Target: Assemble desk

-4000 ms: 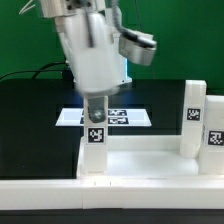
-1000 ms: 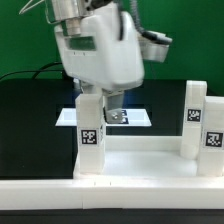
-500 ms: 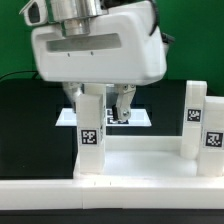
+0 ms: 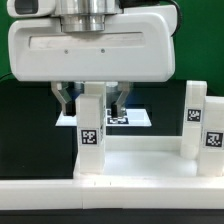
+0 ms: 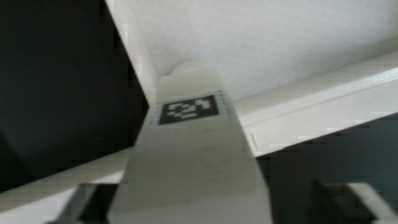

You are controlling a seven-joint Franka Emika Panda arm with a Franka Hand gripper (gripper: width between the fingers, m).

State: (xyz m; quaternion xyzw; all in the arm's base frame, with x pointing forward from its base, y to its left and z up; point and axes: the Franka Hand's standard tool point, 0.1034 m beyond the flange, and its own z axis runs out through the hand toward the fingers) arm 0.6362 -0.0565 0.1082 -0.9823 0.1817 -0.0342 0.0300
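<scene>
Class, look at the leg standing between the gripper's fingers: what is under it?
The leg stands upright on the white tabletop, at its corner on the exterior view's left. The gripper straddles its top. The leg itself covers whatever socket it sits in.

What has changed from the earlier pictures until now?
The gripper turned, and its open fingers now straddle the top of the upright leg, without closing on it. The leg turned where it stands; the tabletop, the two other legs and the marker board stayed in place.
</scene>
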